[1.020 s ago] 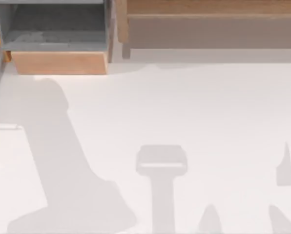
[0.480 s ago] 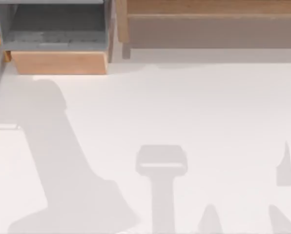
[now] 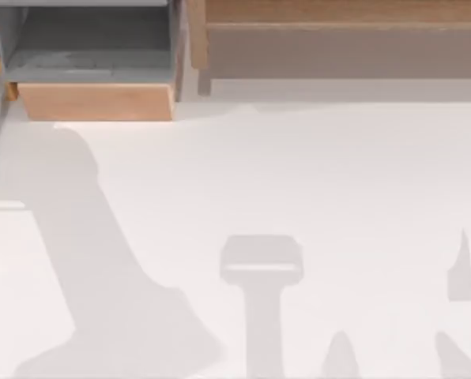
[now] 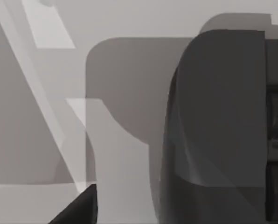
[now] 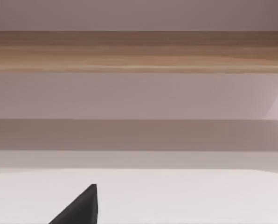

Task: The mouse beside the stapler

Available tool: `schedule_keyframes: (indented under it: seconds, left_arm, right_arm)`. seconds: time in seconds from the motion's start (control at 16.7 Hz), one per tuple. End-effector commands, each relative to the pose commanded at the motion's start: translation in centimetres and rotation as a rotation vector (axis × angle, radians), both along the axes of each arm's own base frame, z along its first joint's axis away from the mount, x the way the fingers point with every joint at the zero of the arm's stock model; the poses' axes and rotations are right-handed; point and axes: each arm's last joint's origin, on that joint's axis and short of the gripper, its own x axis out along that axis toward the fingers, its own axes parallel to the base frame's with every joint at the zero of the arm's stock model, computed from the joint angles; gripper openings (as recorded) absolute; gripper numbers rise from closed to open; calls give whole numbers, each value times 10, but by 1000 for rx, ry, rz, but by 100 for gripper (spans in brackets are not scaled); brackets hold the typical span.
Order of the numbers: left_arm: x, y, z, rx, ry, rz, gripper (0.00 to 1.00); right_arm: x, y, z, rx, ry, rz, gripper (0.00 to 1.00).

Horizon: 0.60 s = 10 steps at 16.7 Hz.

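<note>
The mouse and the stapler are out of view. In the top view the white table carries only shadows; a broad arm shadow slants across its left part. A dark corner of my left gripper pokes into the left wrist view, close to a large dark rounded shape that I cannot identify. A similar dark corner of my right gripper sits low over the white table, facing a wooden shelf.
An open wooden drawer with a grey inside stands at the back left. A long wooden shelf runs along the back right, and its edge is in the right wrist view. Smaller shadows lie near the front edge.
The broad arm shadow on the left of the table has shifted slightly to the left. Nothing else has visibly moved.
</note>
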Motion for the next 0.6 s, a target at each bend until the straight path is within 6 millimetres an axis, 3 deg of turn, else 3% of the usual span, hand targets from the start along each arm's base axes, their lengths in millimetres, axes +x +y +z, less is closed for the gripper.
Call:
schedule_keyframes:
  seconds: [0.42, 0.6]
  left_arm:
    - [3, -3, -11, -1, 5, -2, 100]
    - [3, -3, -11, -1, 5, -2, 77]
  right_arm:
    - [0, 0, 0, 0, 0, 0, 100]
    - [0, 0, 0, 0, 0, 0, 100]
